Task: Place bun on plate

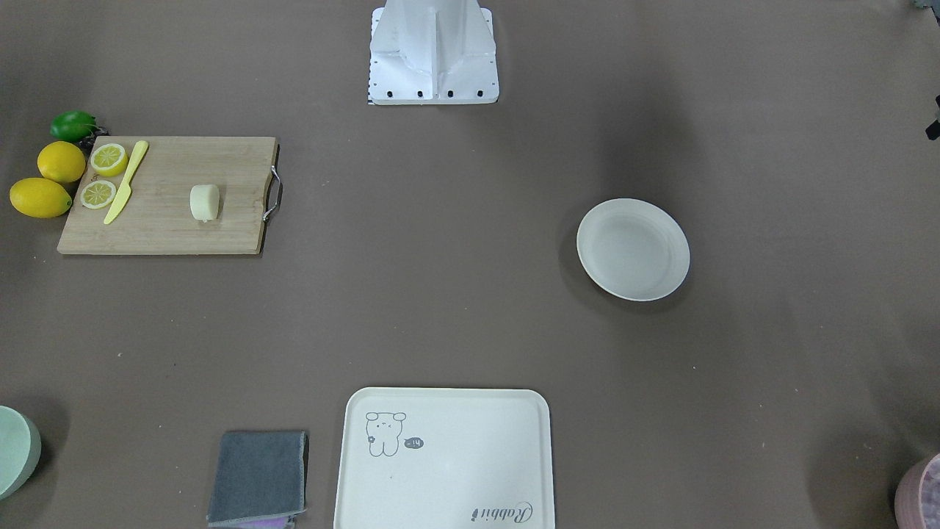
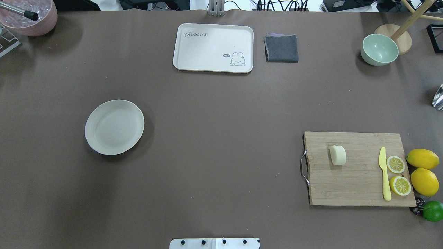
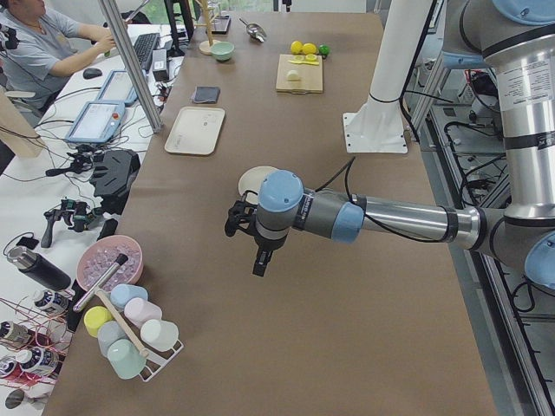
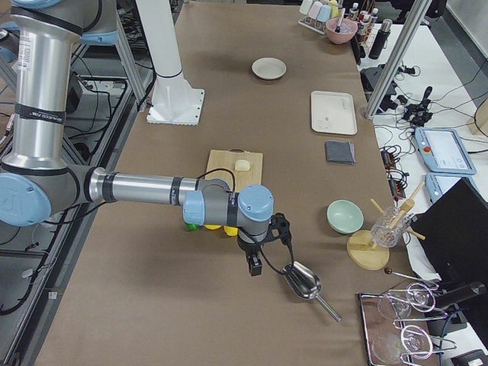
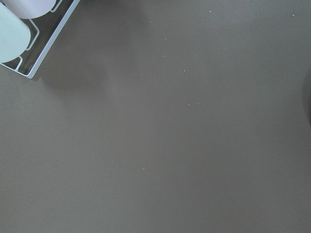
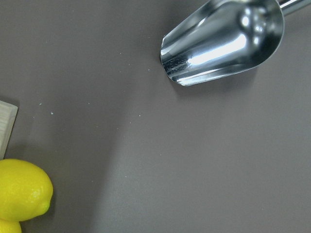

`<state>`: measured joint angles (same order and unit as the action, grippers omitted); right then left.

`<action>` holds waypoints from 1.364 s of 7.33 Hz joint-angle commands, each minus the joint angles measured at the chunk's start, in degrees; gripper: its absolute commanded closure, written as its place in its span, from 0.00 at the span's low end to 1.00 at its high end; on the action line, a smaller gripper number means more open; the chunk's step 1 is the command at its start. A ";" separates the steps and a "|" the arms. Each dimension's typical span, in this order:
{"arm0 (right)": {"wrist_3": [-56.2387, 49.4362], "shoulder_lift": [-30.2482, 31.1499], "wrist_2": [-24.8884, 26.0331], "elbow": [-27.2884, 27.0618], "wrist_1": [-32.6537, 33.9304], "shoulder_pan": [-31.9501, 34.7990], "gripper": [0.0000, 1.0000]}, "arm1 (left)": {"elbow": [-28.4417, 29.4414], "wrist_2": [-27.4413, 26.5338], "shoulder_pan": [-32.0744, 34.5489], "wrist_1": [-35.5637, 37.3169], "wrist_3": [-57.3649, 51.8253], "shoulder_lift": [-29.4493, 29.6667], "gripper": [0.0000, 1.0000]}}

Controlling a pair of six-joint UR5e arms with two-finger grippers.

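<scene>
The pale cream bun [image 2: 338, 155] lies on the wooden cutting board [image 2: 360, 186] on the table's right side, with nothing touching it; it also shows as the bun [image 1: 205, 202]. The round off-white plate [image 2: 114, 126] sits bare on the left side. The left gripper [image 3: 259, 264] shows only in the exterior left view, hanging over bare table nearer that camera than the plate [image 3: 247, 179]. The right gripper [image 4: 255, 264] shows only in the exterior right view, beside a metal scoop and well away from the bun [image 4: 242, 165]. I cannot tell whether either gripper is open or shut.
Two lemon halves [image 2: 395, 164], a yellow knife [image 2: 385, 174], whole lemons [image 2: 422, 159] and a lime [image 2: 432, 210] crowd the board's right end. A cream tray [image 2: 213, 47], grey cloth [image 2: 281, 48] and green bowl [image 2: 379, 49] line the far edge. A metal scoop [image 6: 223, 41] lies near the right gripper.
</scene>
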<state>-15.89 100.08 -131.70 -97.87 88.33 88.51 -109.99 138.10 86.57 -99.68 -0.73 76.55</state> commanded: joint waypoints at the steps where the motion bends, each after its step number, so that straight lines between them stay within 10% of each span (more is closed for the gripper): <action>1: 0.07 -0.15 -0.14 0.04 0.00 0.00 0.00 | -0.22 -0.03 -0.62 0.10 0.38 0.00 0.03; 7: 0.07 -0.23 -0.84 0.39 0.00 -0.18 0.00 | -1.36 0.15 -6.21 -2.09 0.82 1.31 0.03; 10: 0.07 0.12 -1.89 0.57 0.09 -0.18 0.00 | -0.67 -3.34 -21.03 -9.19 25.26 5.97 0.06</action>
<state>-15.82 100.08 -133.21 -97.38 88.39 88.33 -110.89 137.15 72.76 -106.12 14.62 80.78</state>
